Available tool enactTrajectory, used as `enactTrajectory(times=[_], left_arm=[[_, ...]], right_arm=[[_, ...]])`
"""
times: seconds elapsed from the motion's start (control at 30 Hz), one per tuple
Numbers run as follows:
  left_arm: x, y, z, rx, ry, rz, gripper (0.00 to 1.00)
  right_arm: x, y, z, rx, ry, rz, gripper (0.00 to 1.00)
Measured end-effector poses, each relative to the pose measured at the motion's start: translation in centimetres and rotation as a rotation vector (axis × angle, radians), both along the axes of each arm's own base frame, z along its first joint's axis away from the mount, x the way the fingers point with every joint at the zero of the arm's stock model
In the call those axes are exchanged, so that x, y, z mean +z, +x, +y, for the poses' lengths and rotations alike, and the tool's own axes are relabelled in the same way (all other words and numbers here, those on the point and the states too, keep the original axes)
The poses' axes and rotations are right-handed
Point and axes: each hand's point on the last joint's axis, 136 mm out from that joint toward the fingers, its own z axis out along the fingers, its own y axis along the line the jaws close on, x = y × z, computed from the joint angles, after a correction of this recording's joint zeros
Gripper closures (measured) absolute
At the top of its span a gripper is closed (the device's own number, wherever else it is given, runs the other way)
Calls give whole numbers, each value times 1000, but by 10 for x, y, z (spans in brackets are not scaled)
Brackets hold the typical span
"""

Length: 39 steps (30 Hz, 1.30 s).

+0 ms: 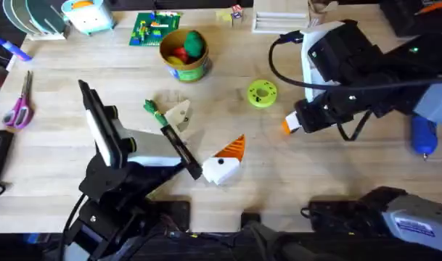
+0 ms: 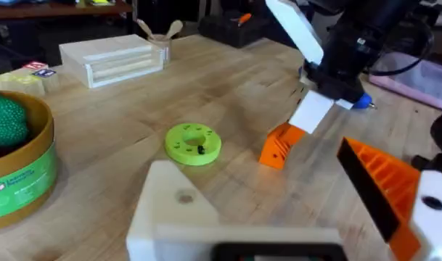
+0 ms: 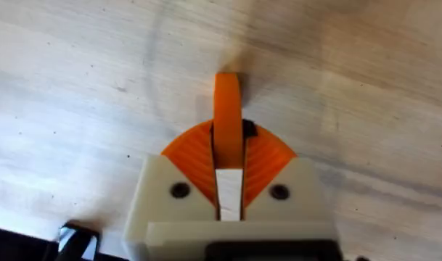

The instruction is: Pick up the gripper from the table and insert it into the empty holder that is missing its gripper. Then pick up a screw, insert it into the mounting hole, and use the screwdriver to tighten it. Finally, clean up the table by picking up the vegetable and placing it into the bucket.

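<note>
We see the right hand (image 3: 228, 156) pinching the small orange gripper (image 3: 227, 116) edge-on just above the tabletop (image 3: 75, 87); it looks light, stiff and slick, so flat faces suit holding it best.

We see the bucket (image 1: 184, 58) behind the vegetable (image 1: 154, 110), the disc (image 1: 262, 93) to their right, the scissors (image 1: 19, 105) far left.

— What do you count on the desk (image 1: 61, 156)?
— I see one bucket (image 1: 184, 64) with three toys inside, one green disc (image 1: 262, 94), one pair of scissors (image 1: 19, 109).
— And orange pieces?
— I count two: one gripper (image 1: 289, 125) in my right claw (image 1: 293, 123), one on the holder (image 1: 222, 168).
</note>
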Motion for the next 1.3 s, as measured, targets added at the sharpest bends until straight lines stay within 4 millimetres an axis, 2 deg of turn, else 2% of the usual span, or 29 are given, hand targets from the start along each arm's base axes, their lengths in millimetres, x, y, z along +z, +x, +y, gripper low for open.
enactTrajectory(times=[0.03,0.07,0.2,0.27,0.37,0.5,0.57,0.67,0.77,0.9,1.03,1.13,1.3], left_arm=[[0,0,0,0,0,0,8],[0,0,0,0,0,0,8],[0,0,0,0,0,0,9],[0,0,0,0,0,0,8],[0,0,0,0,0,0,9],[0,0,0,0,0,0,8],[0,0,0,0,0,0,9],[0,0,0,0,0,0,8],[0,0,0,0,0,0,8],[0,0,0,0,0,0,8],[0,0,0,0,0,0,8],[0,0,0,0,0,0,8],[0,0,0,0,0,0,8]], right_arm=[[0,0,-1,-3,-4,-2,966],[0,0,-1,-3,-6,-3,985],[2,-4,-3,-1,-15,15,986],[10,-7,-5,-1,-17,19,987],[40,-3,-3,2,14,-44,989],[90,11,4,34,94,-230,990],[105,17,9,42,151,-304,991],[118,39,31,59,322,-412,991],[112,49,61,100,515,-411,991],[96,40,90,108,696,-259,991],[99,29,115,140,861,-120,991],[102,19,130,167,979,2,991],[93,4,142,156,1088,224,991]])
